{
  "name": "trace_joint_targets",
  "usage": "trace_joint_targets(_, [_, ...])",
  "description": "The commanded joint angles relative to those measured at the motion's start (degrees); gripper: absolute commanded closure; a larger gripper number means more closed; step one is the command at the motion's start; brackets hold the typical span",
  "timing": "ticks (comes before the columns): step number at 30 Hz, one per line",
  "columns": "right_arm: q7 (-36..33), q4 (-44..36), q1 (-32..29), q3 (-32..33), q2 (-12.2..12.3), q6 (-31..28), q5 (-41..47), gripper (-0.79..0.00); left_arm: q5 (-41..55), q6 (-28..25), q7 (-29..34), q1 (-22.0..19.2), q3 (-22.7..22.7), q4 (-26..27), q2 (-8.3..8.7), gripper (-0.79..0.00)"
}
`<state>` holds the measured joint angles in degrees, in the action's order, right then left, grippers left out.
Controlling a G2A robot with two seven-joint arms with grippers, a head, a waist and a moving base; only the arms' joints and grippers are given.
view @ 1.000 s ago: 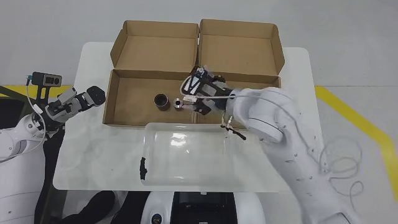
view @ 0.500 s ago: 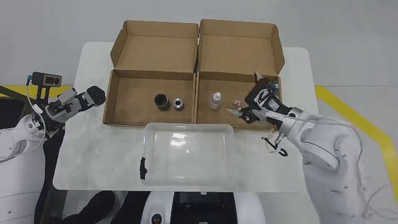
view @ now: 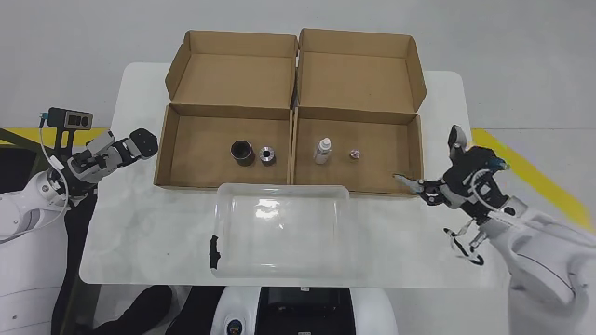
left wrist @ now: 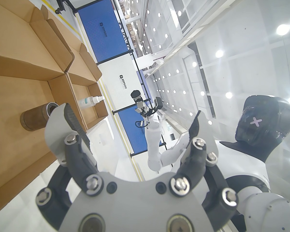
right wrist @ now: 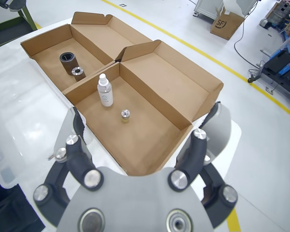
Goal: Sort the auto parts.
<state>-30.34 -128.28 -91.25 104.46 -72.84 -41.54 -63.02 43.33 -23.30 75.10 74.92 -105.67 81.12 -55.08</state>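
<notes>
By the table's point(view: 130, 233) left edge, the left gripper point(view: 140, 142) is tilted upward with its jaws wide apart and empty. It is the arm nearer the upright dark cylinder point(view: 242, 152) and metal ring point(view: 267, 154) in the left box point(view: 168, 116). The spray bottle point(view: 322, 151) and small capped part point(view: 355, 154) stand upright in the right box point(view: 416, 149), ahead of the right gripper point(right wrist: 146, 112), which is spread wide and empty off that box's front right corner.

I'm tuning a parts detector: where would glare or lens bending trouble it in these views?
Top view: bright reflections on the clear bin. Left wrist view: ceiling lights flare, and straight lines bow behind the open left end effector. Right wrist view: the white table reflects light beside the cardboard boxes.
</notes>
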Motion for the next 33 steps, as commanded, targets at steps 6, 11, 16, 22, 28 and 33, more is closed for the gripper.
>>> trace_joint_targets(6, [3.94,-0.87,-4.49,6.22,0.57,-0.94,1.86,-0.785,0.0,0.0,0.0,0.0,0.0,0.0,0.0,-0.785])
trace_joint_targets(11, [6.18,-0.96,-6.78,8.88,0.94,-2.03,2.79,-0.785,0.0,0.0,0.0,0.0,0.0,0.0,0.0,-0.785])
trace_joint_targets(16, [6.85,-0.81,-7.36,9.66,1.09,-2.27,2.99,-0.784,0.0,0.0,0.0,0.0,0.0,0.0,0.0,-0.785])
trace_joint_targets(22, [6.82,-0.8,-7.34,9.65,1.09,-2.26,2.99,-0.785,0.0,0.0,0.0,0.0,0.0,0.0,0.0,-0.784])
trace_joint_targets(28, [6.82,-0.8,-7.34,9.64,1.08,-2.25,2.98,-0.785,0.0,0.0,0.0,0.0,0.0,0.0,0.0,-0.785])
trace_joint_targets(33, [6.82,-0.8,-7.34,9.64,1.08,-2.25,2.98,-0.784,0.0,0.0,0.0,0.0,0.0,0.0,0.0,-0.785])
